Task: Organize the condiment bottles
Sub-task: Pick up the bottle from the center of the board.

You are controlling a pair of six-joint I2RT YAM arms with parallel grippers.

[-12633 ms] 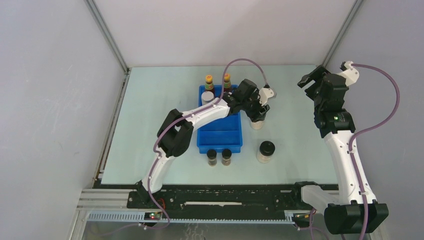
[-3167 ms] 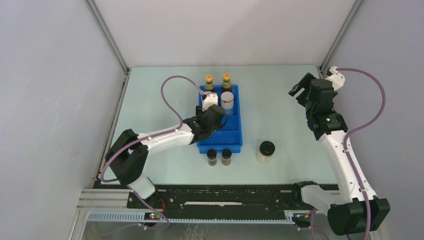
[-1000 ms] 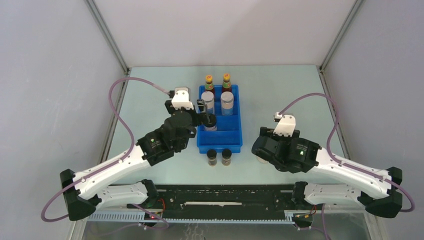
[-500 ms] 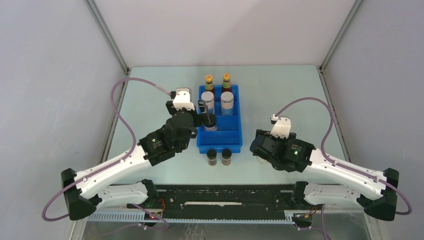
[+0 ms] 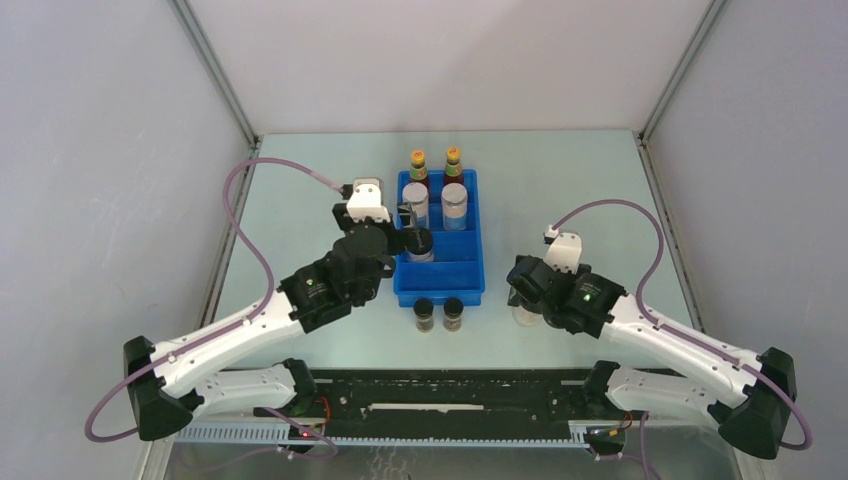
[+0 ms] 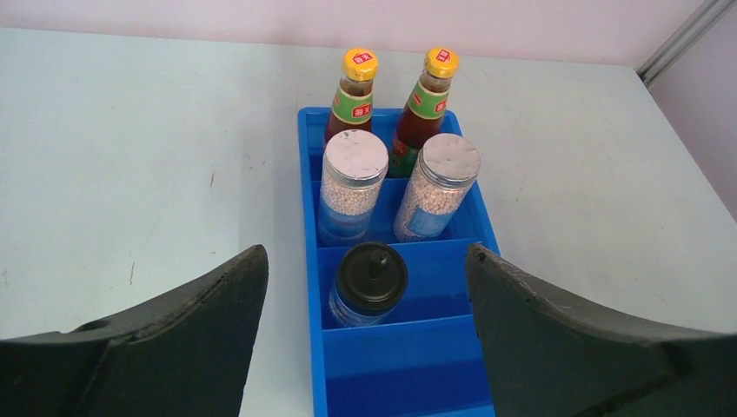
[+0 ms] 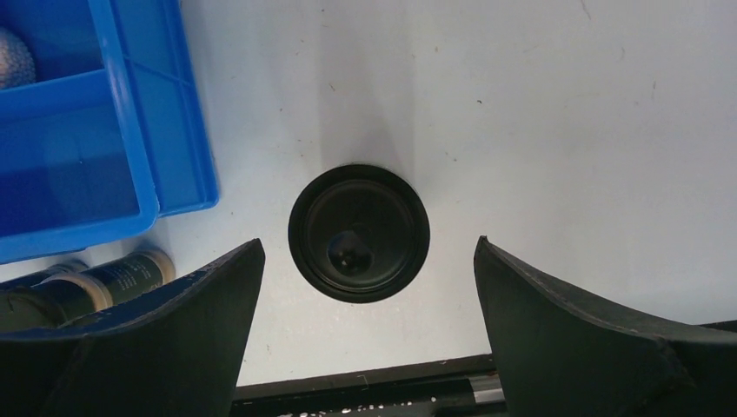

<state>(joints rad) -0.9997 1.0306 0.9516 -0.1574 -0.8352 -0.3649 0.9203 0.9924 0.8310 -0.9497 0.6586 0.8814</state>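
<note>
Wide apart stand the dark fingers [image 6: 174, 330] of our left gripper [image 6: 363, 261], clamped on nothing. Our right gripper [image 7: 369, 248] likewise has its fingers [image 7: 591, 330] fully spread and empty.

Beneath us lies the pale blue-green table [image 5: 300, 220]. On its middle sits the blue compartmented plastic tray [image 6: 400, 356], its long side running away from our bases.

In the tray's farthest compartment we see the two red sauce bottles with yellow caps [image 6: 352, 91], upright and side by side. In the next compartment, just in front of them, the two clear grey-lidded blue-labelled jars [image 6: 352, 187] of pale grains also stand as a pair.

One pale black-lidded jar [image 6: 369, 282] stands on the left of the third compartment. In our left wrist view it shows between the open fingers, which do not touch it.

The second pale black-lidded jar [image 7: 358, 233] stands on the table to the right of the tray. Our right gripper hangs above it, with the round lid between the fingers and clear of both.

The two tiny dark black-capped jars [image 5: 438, 313] stand together on the table, just beside the tray's near end
</note>
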